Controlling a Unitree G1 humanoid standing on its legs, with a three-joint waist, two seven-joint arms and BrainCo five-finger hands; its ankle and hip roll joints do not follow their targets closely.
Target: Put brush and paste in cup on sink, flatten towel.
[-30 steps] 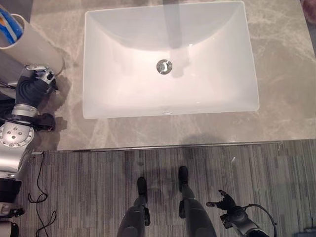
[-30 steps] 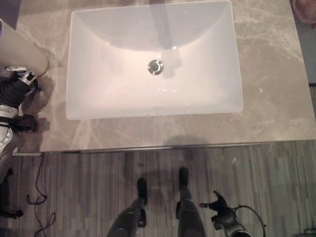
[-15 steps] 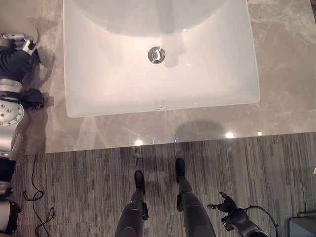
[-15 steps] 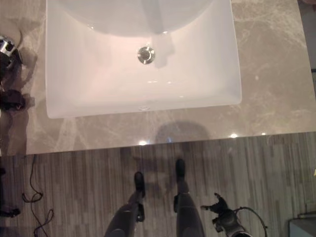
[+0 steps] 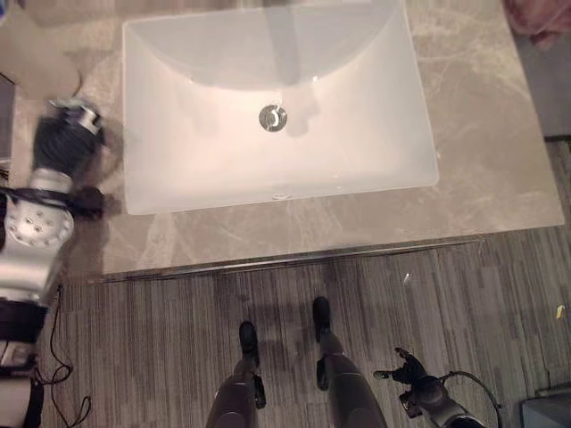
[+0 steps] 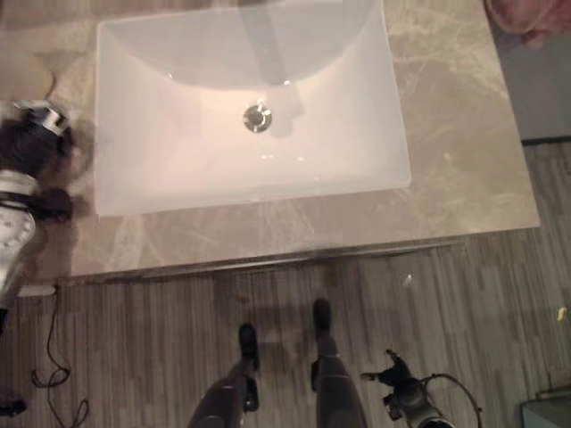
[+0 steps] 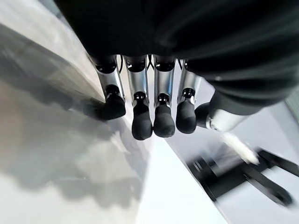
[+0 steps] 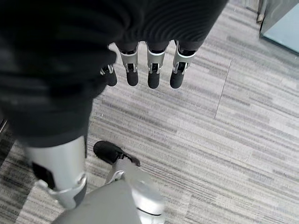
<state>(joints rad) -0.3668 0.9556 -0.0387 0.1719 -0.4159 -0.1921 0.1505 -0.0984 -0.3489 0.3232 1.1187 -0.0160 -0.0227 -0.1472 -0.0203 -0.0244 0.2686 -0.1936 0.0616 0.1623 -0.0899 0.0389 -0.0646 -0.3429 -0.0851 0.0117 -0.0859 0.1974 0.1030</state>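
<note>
Right hand [image 5: 412, 370] hangs low over the striped floor [image 8: 243, 107], well short of the worktop's near edge; in its wrist view the fingers [image 8: 153, 74] are straight and relaxed, apart, holding nothing. Idle.

Worktop [image 5: 464, 192] is grey marble with a white rectangular sink [image 5: 277, 107] sunk in the middle, drain at its centre. Basin looks bare.

Left hand [image 5: 64, 143] sits over the worktop's left edge, just beside the sink's left rim. In its wrist view the fingers [image 7: 141, 123] are curled closed in a row with dark tips down, thumb off to one side, nothing between them. Not clamped on anything.

At the far left corner a pale rounded shape [image 5: 40, 53], likely the cup, is partly cut off, just beyond the left hand. Can't tell from here what is inside it; brush and paste are not made out on the worktop. At the far right corner a pinkish cloth [image 5: 540, 18], likely the towel, hangs on the wall beyond the worktop, mostly cropped.

Judgement: left hand is next to the cup and empty, so the cup part looks finished or nearly so. Towel not yet flattened. Next move calls for a reach to the far right corner, probably by the right hand, with fingers spread to press the cloth flat.
</note>
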